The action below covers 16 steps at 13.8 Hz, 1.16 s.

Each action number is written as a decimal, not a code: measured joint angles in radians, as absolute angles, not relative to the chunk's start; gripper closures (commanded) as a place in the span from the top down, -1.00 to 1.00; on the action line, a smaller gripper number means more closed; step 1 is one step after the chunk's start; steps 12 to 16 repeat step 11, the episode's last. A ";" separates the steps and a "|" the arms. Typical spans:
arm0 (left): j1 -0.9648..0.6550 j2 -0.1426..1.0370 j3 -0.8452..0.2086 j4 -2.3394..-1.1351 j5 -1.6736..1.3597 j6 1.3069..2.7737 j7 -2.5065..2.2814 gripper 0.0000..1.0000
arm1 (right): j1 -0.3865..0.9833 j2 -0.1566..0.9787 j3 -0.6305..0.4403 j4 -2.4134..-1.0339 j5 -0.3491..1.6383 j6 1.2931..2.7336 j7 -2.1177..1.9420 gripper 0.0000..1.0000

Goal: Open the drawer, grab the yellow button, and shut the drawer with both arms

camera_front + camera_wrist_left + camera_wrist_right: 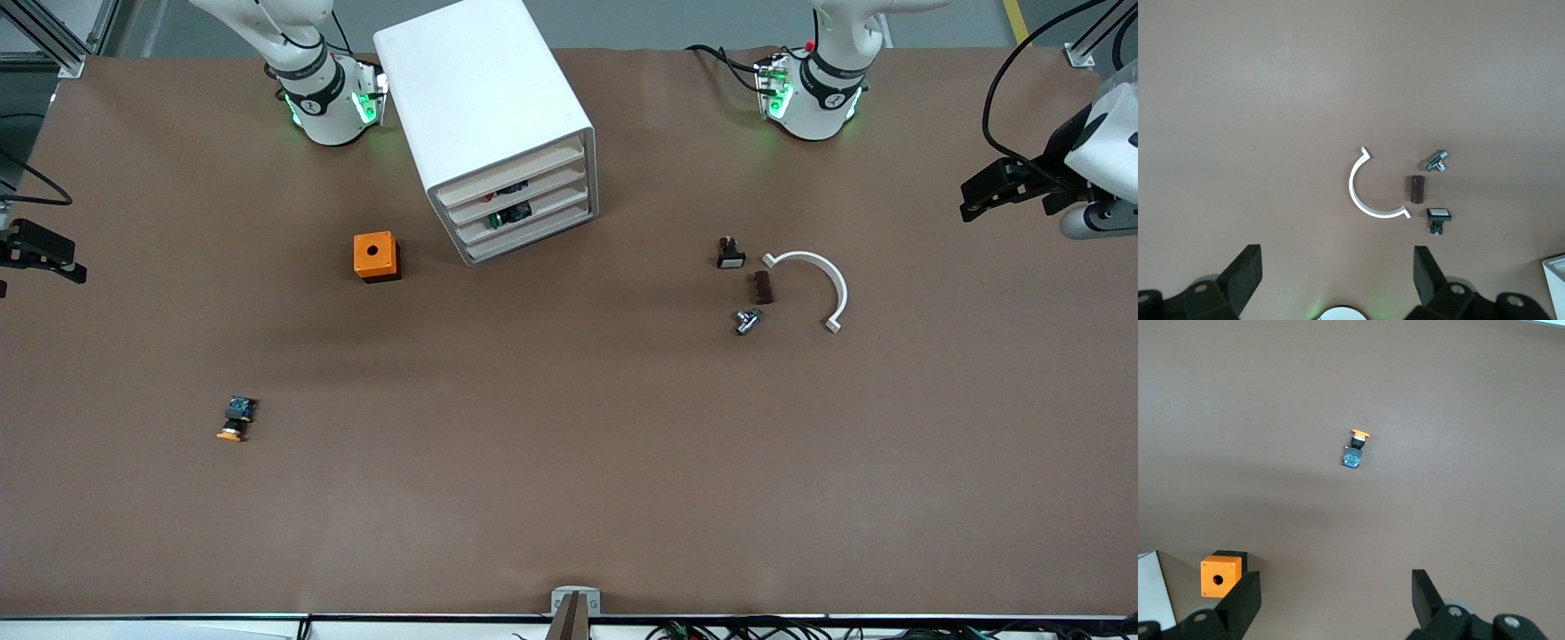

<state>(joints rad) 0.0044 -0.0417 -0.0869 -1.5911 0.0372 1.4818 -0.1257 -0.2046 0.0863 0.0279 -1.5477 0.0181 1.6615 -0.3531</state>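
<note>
Nearest the front camera lies the button (236,420) (1355,449), on its side on the bare brown table (569,480), well apart from the cabinet (494,124) and toward the right arm's end. Its round cap is orange-yellow, its body black, its rear end blue.

Boxy, smooth and white, the cabinet stands skewed on the table between the two arm bases. Four shallow tray drawers fill its face, and all four sit flush. The drawer (508,172), topmost of them, is shut, and nothing can be made out in it. Small dark parts show through the fronts of the two middle trays, one with a green cap; what else they hold cannot be told.

An orange box (376,256) (1221,574), square with a round hole in its top and a black base, sits just beside the cabinet toward the right arm's end. Toward the left arm's end of the cabinet lies a cluster: a white half-ring (816,284) (1370,191) of plastic, a dark brown block (761,288) (1416,189), a shiny metal fitting (747,321) (1437,161) and a black switch (730,253) (1438,218) with a pale square face.

Both arms wait up at the table's ends. The left gripper (982,197) (1336,280) hangs over the table edge, fingers spread wide and empty; the right gripper (53,262) (1335,601) likewise, wide and empty.
</note>
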 measured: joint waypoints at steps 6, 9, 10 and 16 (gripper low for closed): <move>0.004 -0.036 -0.087 -1.583 0.037 1.487 -0.118 0.99 | -0.135 0.053 0.030 -1.545 0.018 1.615 -0.122 1.00; 0.003 -0.022 -0.088 -1.571 0.037 1.487 -0.118 0.99 | -0.098 0.019 0.031 -1.553 0.018 1.604 -0.059 1.00; 0.004 -0.018 -0.088 -1.569 0.037 1.487 -0.118 0.99 | -0.096 0.009 0.031 -1.561 0.021 1.604 -0.048 1.00; 0.004 -0.016 -0.087 -1.568 0.037 1.487 -0.118 0.99 | -0.096 0.001 0.028 -1.569 0.030 1.603 -0.044 1.00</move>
